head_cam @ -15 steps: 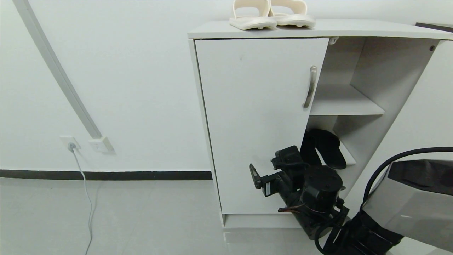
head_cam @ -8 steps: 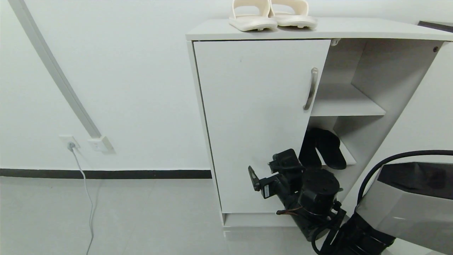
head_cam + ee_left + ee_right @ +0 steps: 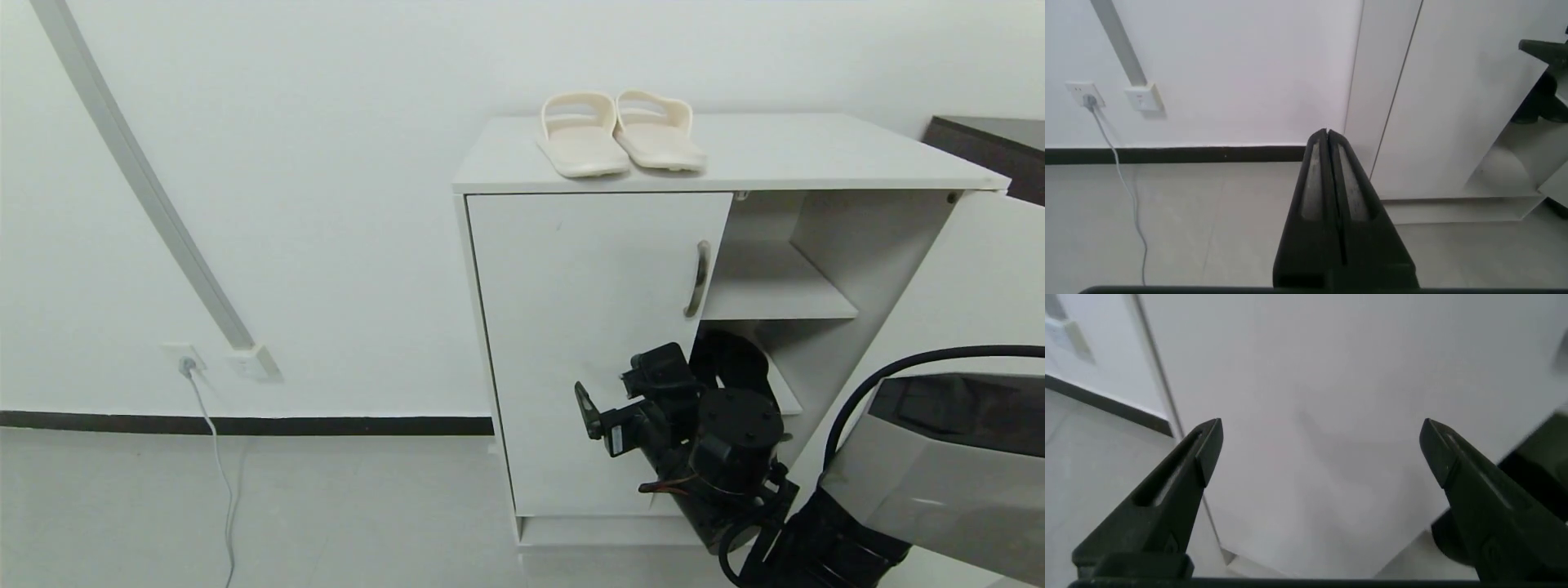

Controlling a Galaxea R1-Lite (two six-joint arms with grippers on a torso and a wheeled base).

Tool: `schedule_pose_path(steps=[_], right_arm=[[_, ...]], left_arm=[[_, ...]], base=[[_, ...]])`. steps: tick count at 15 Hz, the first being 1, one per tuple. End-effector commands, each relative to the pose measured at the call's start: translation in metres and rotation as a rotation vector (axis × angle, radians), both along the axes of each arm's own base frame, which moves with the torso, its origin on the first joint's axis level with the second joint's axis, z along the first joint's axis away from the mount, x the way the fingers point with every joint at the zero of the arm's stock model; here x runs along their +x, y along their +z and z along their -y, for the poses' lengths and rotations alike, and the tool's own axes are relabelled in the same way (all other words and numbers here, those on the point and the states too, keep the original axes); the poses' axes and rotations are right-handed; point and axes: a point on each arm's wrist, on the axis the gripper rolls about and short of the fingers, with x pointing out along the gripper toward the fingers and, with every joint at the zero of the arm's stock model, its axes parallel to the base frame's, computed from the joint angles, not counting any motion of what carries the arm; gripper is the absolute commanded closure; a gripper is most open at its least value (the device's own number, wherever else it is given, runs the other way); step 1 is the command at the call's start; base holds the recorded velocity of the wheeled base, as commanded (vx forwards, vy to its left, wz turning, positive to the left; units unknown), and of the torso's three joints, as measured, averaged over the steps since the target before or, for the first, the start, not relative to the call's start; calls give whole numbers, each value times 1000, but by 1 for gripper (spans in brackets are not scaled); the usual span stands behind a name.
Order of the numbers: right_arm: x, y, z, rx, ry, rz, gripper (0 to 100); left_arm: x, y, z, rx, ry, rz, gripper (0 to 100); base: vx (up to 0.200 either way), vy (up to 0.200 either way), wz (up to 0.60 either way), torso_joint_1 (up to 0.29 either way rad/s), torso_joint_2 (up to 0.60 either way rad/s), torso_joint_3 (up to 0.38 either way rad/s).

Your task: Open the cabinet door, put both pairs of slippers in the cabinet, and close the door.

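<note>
In the head view, the cream slippers point(image 3: 618, 144) sit side by side on top of the cabinet point(image 3: 816, 155). Their long axes run front to back, with the straps toward the wall. The right hand point(image 3: 608, 404) hangs low in front of the closed door point(image 3: 588, 327), so this pair lies well above it and only slightly to its side. The black slippers point(image 3: 739, 355) are on the lower shelf behind the open door point(image 3: 963, 278), partly hidden by the right arm.

In the left wrist view, the left hand point(image 3: 1327, 192) has its fingers pressed together with nothing between them. It points almost level toward the wall beside the cabinet, well away from the cream pair.

In the right wrist view, the right hand point(image 3: 1323, 457) is spread wide and empty, facing the plain door panel.

The right arm looks the nearer one. Reaching the cream pair would call for a long rise, then a grasp across the slippers' width.
</note>
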Motion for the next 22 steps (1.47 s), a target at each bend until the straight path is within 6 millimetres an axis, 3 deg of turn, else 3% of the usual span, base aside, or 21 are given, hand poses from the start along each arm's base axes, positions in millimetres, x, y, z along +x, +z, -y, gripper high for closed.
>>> schedule_pose_path(steps=[1, 22], right_arm=[[0, 0, 1, 0, -2, 0, 0], [1, -1, 2, -2, -7, -2, 0]], left_arm=[[0, 0, 0, 1, 0, -2, 100], [0, 0, 0, -1, -1, -2, 100]], base=[[0, 0, 0, 129, -471, -334], [0, 0, 0, 203, -522, -321]])
